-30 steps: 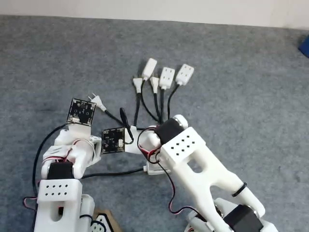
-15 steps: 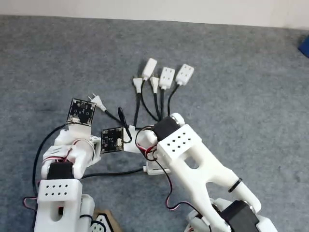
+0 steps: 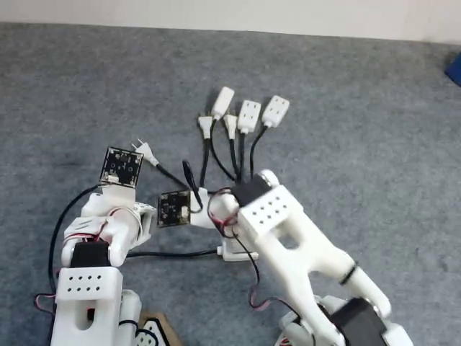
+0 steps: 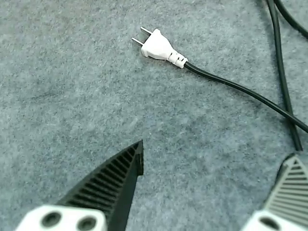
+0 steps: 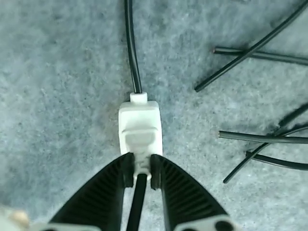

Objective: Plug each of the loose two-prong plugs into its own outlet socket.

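**Plug waiting, left gripper idle near it**

Two-prong plug (image 4: 156, 45) lies flat on the grey bench (image 3: 360, 108), prongs pointing away from its black cord. It sits just ahead of the left gripper (image 4: 207, 183) — jaws spread wide, nothing between them. The right gripper (image 5: 140, 163) is pinching the near end of a white connector block (image 5: 139, 127), which has a cord running out of each end. This looks like the set-down step for the connector block. The next move calls for opening the right gripper to let go of it. Three outlet sockets (image 3: 248, 114) sit at the far end of the cord fan — whether any is already filled, I can't tell.
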Motion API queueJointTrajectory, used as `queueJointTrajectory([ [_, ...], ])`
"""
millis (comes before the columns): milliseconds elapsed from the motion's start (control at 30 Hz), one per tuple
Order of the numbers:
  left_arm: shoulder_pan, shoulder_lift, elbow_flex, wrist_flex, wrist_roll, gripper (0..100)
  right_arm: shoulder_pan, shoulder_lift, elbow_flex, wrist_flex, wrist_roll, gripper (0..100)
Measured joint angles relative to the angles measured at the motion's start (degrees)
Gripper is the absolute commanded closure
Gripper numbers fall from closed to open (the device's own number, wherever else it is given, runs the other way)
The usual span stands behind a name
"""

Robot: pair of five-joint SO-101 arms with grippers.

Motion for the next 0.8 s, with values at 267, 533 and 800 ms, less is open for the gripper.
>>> queueJointTrajectory([
  [267,0.0,0.0,0.0,0.0,0.0,59,0.18,-0.18,8.97,-8.18,0.0,99.1],
  [533,0.0,0.0,0.0,0.0,0.0,59,0.09,-0.35,14.95,-14.95,-0.88,99.1],
  [800,0.0,0.0,0.0,0.0,0.0,62,0.09,-1.23,10.9,-9.58,-6.59,89.9],
])
